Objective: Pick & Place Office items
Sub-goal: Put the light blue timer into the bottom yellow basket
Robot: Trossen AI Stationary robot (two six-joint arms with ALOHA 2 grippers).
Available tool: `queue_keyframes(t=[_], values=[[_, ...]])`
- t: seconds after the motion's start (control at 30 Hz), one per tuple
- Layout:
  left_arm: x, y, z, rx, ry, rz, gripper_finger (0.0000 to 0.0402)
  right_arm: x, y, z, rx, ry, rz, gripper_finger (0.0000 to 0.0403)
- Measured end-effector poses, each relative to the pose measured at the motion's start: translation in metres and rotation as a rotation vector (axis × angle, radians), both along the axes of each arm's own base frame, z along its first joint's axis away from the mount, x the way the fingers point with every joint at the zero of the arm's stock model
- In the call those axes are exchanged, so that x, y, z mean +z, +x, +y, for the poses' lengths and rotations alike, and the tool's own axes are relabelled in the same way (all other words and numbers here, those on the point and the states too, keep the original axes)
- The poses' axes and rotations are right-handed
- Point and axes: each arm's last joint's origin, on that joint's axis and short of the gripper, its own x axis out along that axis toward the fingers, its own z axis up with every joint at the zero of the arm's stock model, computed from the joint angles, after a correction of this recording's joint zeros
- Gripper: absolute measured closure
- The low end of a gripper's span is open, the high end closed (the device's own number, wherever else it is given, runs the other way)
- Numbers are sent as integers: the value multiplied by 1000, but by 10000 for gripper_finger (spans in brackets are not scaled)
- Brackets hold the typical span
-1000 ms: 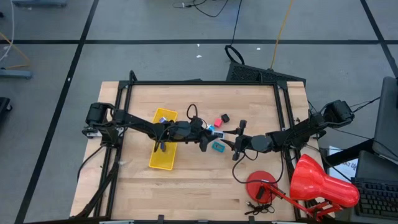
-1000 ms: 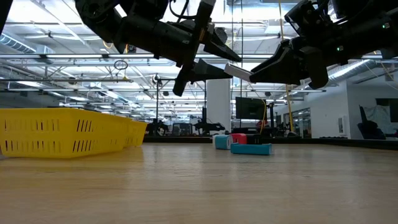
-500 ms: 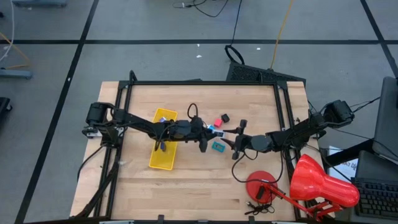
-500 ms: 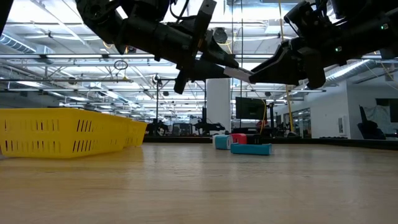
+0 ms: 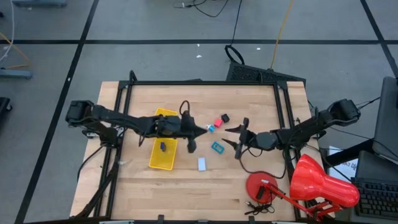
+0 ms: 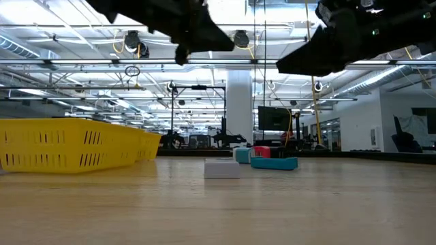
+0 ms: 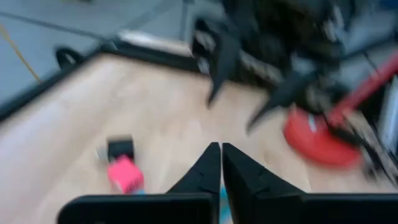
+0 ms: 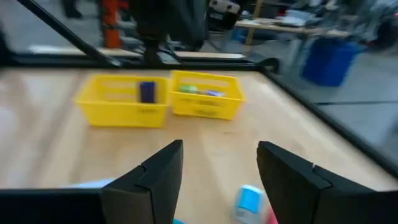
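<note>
A white flat piece (image 5: 201, 163) lies flat on the table by the yellow tray (image 5: 153, 163), also in the low view (image 6: 222, 168). A teal piece (image 5: 217, 147), a blue-and-white one (image 5: 211, 128), a pink-red cube (image 5: 218, 121) and a black piece (image 5: 225, 117) rest mid-table. A purple piece (image 5: 163, 146) lies in the tray's near compartment; a green one (image 8: 189, 89) lies in the far one. My left gripper (image 5: 204, 130) hovers shut (image 7: 221, 155) beside the blue-and-white piece. My right gripper (image 5: 227, 136) hovers open (image 8: 217, 163), facing it.
A red desk lamp (image 5: 323, 183) with its round base (image 5: 261, 185) and cable stands at the table's near right corner. Bare wood lies along the near edge and toward the far edge. Black frame rails (image 5: 124, 93) border the table.
The grippers met in the air over mid-table with the white flat piece between their tips. They have drawn apart, the left toward the table's left, the right staying nearly in place. The white piece has left them and fallen flat onto the table beside the tray.
</note>
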Motion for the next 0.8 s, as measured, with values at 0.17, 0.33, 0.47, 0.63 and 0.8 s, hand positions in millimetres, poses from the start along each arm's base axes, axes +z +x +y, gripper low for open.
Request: queue_keyframes(t=[0.17,0.33,0.47,0.63,0.8], values=[[-6,-13,-11,-75,-43,148,379,-1,2,2,55,48,-15,210],[-13,-11,-15,21,-66,175,344,-20,10,5,30,124,37,206],[-16,-10,-13,109,-36,175,315,-44,27,16,33,111,171,185],[-21,-8,-12,150,-16,180,270,-60,53,35,22,103,369,141],[-28,-5,-13,157,-30,192,228,-65,65,41,-40,112,534,125]])
